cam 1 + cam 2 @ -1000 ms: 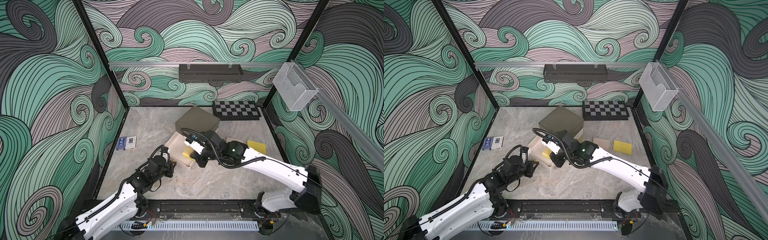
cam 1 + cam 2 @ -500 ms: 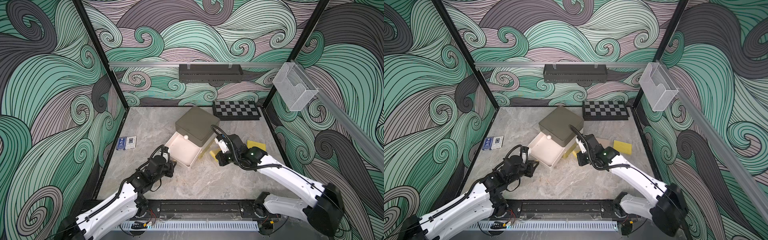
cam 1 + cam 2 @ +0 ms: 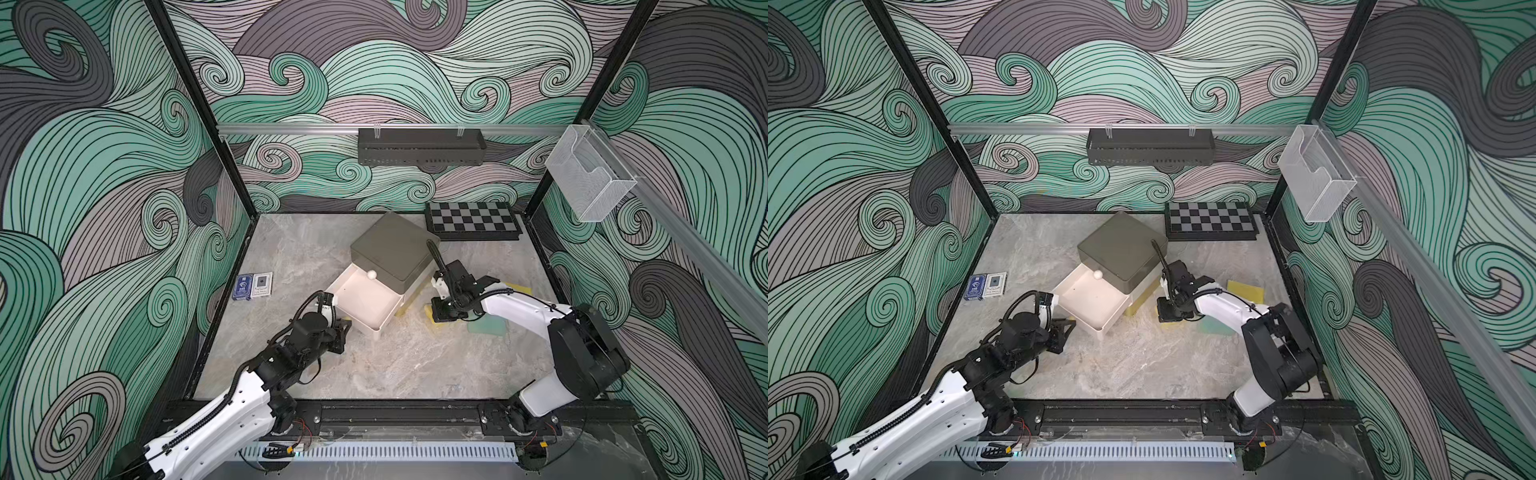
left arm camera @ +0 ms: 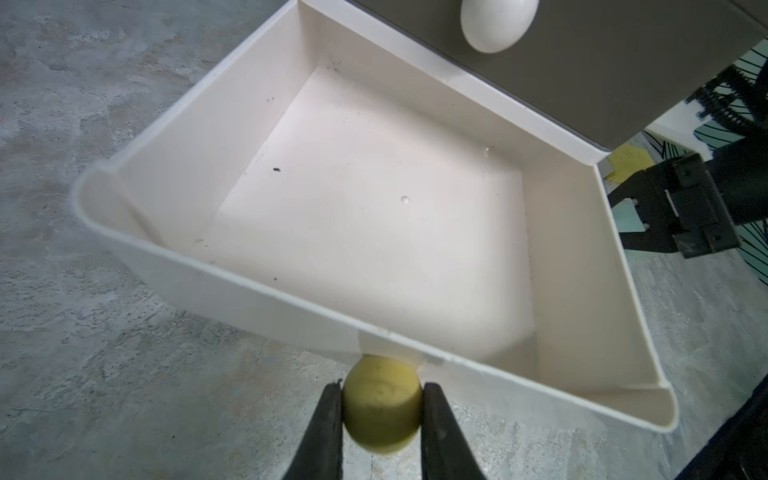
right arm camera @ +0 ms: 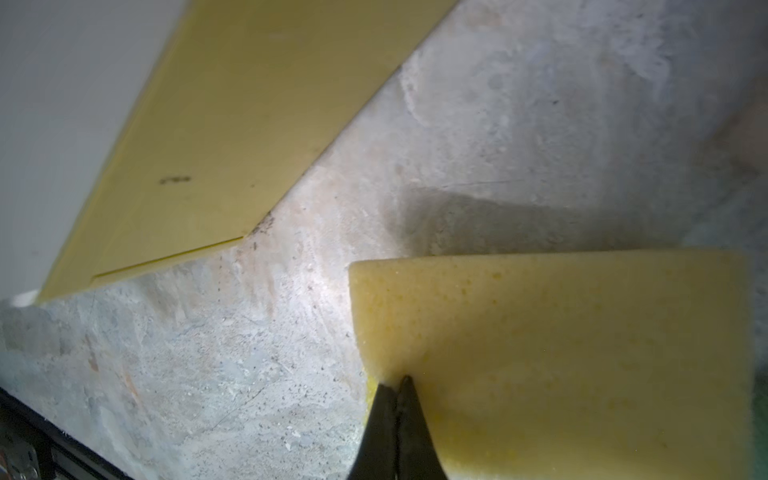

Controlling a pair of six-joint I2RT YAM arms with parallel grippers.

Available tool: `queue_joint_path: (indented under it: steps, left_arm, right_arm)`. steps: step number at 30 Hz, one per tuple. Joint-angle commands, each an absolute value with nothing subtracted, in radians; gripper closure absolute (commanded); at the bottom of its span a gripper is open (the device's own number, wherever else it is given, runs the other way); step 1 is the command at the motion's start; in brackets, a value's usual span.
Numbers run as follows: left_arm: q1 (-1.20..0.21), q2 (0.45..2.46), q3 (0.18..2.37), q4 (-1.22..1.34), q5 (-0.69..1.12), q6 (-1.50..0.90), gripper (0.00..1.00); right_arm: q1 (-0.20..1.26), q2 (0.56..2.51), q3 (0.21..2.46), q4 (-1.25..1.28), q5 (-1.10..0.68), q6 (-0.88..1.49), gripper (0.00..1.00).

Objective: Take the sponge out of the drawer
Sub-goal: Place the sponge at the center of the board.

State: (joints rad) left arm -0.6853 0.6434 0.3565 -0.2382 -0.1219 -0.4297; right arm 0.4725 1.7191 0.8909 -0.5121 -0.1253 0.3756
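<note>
The drawer (image 4: 374,216) stands pulled out at the centre of both top views, its floor bare; the left gripper (image 4: 382,390) is clamped on its round yellow knob (image 4: 380,415), at the bottom edge of the left wrist view; the sponge (image 5: 561,353) is out, right of the drawer in both top views, pinched by the closed right gripper (image 5: 397,386) low over the table (image 3: 395,365); whether it touches, I cannot tell; removal looks done, only release seems left.

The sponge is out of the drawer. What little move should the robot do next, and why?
Probably open the right claw to let go: it pinches the sponge low by the table, and the drawer is empty.
</note>
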Motion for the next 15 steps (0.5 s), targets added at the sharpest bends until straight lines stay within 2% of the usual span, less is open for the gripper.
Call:
queue_joint_path:
  steps: [1,8,14,15]
  left_arm:
    - [-0.687,0.636,0.350,-0.185,-0.136,-0.419,0.86]
    - [-0.687,0.686,0.378,-0.201,-0.125,-0.421,0.86]
    - [-0.687,0.698,0.393,-0.218,-0.124,-0.425,0.86]
    - [-0.686,0.694,0.391,-0.217,-0.125,-0.425,0.86]
  right_arm:
    - [0.442,1.672,0.831,-0.521,-0.106,0.440,1.00]
    - [0.430,1.560,0.751,-0.535,-0.040,0.517,1.00]
    - [0.363,1.470,0.728,-0.557,0.018,0.558,1.00]
    - [0.350,1.455,0.727,-0.556,0.024,0.550,0.86]
